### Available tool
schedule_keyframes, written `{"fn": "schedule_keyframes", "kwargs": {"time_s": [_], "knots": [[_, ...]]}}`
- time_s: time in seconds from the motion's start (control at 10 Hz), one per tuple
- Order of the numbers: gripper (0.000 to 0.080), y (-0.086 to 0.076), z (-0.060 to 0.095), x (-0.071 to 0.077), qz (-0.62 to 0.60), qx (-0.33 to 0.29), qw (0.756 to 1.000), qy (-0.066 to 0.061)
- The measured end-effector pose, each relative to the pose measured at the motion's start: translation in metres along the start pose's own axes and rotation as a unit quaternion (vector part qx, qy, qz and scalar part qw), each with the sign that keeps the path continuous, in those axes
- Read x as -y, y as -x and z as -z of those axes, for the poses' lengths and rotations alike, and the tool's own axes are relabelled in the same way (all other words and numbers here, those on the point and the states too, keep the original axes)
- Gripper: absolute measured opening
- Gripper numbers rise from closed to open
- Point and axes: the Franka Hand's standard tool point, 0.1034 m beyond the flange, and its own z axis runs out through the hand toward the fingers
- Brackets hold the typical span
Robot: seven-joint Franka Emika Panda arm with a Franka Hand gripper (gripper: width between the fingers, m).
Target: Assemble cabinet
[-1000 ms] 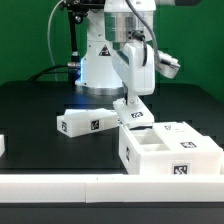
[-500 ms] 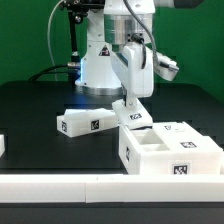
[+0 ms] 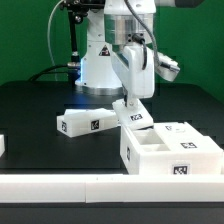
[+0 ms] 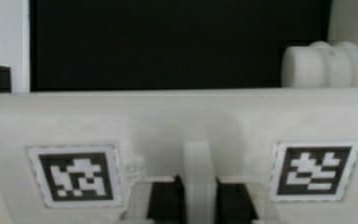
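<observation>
The white boxy cabinet body (image 3: 168, 150) stands at the exterior view's right, with open compartments on top and a tag on its front. My gripper (image 3: 131, 99) is over its far left corner, shut on a white tagged panel (image 3: 132, 116) that touches the body there. In the wrist view the dark fingers (image 4: 163, 202) pinch a narrow ridge of this panel (image 4: 176, 125), which carries two tags, with the gripper (image 4: 197, 202) closed tight. A round white knob-like part (image 4: 320, 64) shows beyond the panel. Another white tagged piece (image 3: 86, 123) lies on the black table.
The long white rail (image 3: 90, 190) runs along the table's front edge. A small white object (image 3: 2, 145) sits at the exterior view's left edge. The robot's base (image 3: 100, 60) stands behind the parts.
</observation>
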Motion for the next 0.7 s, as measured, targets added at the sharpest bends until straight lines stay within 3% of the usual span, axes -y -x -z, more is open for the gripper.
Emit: {"fn": "schedule_keyframes", "kwargs": {"time_s": [0.3, 0.7], "knots": [[0.0064, 0.009, -0.009, -0.001, 0.005, -0.007, 1.0, 0.01], [0.0064, 0.016, -0.011, -0.002, 0.002, -0.007, 1.0, 0.012]]}}
